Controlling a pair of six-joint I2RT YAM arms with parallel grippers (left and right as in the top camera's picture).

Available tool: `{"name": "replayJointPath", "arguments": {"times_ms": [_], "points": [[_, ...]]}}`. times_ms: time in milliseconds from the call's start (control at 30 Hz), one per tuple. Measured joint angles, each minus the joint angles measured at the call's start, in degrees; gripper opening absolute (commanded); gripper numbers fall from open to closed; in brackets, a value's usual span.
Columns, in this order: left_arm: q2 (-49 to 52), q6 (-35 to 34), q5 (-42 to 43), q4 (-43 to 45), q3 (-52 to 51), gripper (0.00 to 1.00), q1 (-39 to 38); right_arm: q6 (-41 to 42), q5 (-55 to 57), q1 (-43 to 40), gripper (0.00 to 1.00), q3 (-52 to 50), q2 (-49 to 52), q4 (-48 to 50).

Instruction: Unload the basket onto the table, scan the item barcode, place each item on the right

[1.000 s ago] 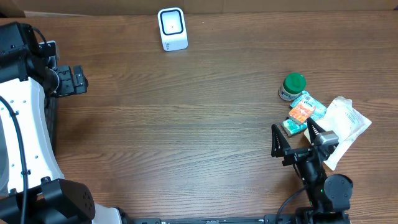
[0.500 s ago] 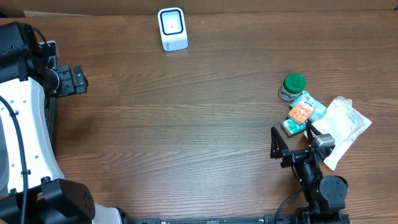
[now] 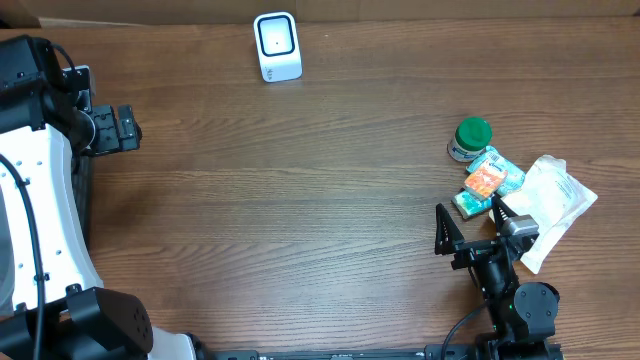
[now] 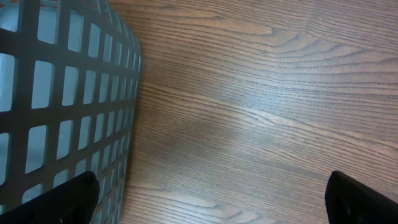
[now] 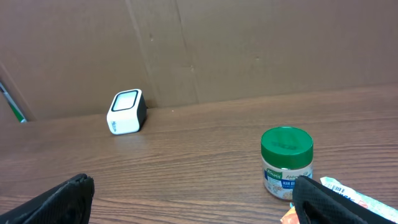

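**Two grippers released, nothing held**

Your right gripper (image 3: 470,210) stood spread wide and empty. The jar (image 3: 470,138), packet (image 3: 488,182) and pouch (image 3: 555,200) lay just ahead, slightly to its right. Your left gripper (image 3: 125,128), also released, sat far off beside the basket (image 4: 62,93). The scanner (image 3: 277,45) stood well apart at the wooden surface's (image 3: 300,200) far edge, near cardboard.

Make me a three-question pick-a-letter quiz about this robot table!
1. What colour is the lid on the jar? A) red B) green C) blue
2. How is the right hand? A) open, empty B) shut on the jar C) shut on the lid
3. Where is the white scanner? A) beside the jar B) in the right hand C) far edge of the table
Answers: 1 B, the lid is green; 2 A, it is spread wide, holding nothing; 3 C, it stands alone at the far edge.
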Motion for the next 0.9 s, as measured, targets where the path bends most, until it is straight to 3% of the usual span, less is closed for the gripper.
{"name": "replayJointPath", "arguments": {"times_ms": [900], "points": [[-1.66, 0.0, 0.0, 0.0, 0.0, 0.99, -2.86, 0.0, 0.0, 0.0, 1.0, 0.0, 0.0, 0.02]]}}
